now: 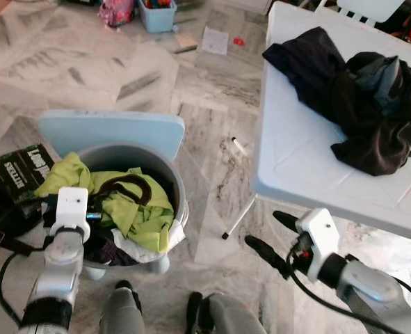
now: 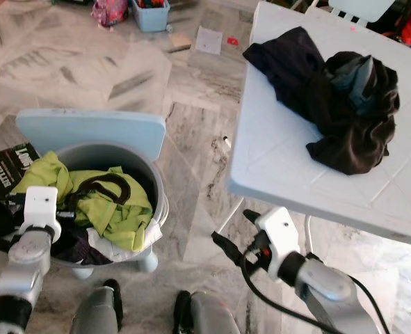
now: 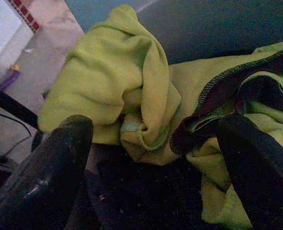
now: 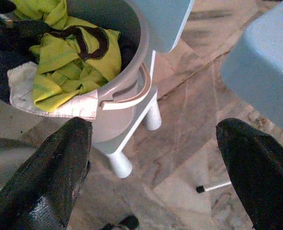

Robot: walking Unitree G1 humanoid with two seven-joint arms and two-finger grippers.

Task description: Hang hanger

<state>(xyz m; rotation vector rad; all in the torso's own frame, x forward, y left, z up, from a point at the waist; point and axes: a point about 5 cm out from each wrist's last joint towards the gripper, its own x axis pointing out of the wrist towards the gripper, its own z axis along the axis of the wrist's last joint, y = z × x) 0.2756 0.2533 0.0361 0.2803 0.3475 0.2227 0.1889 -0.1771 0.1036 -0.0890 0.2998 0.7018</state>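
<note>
Lime-green garment [image 1: 132, 205] heaped in grey bucket [image 1: 179, 191]; hanger not identifiable in any view. Left gripper [image 3: 155, 158] wide open, directly over garment, nearer. Right gripper [image 1: 268, 238] open, empty, well apart beside white table [image 1: 295, 160].

Both end effectors [image 3: 155, 158] [image 1: 268, 236] gape (arms forward).

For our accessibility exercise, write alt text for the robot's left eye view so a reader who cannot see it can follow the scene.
A grey bucket stuffed with lime-green clothing sits on a pale blue chair, with the left claw at the clothing. To the right, dark clothes lie heaped on a white table, and the open right claw hangs over the marble floor.
</note>
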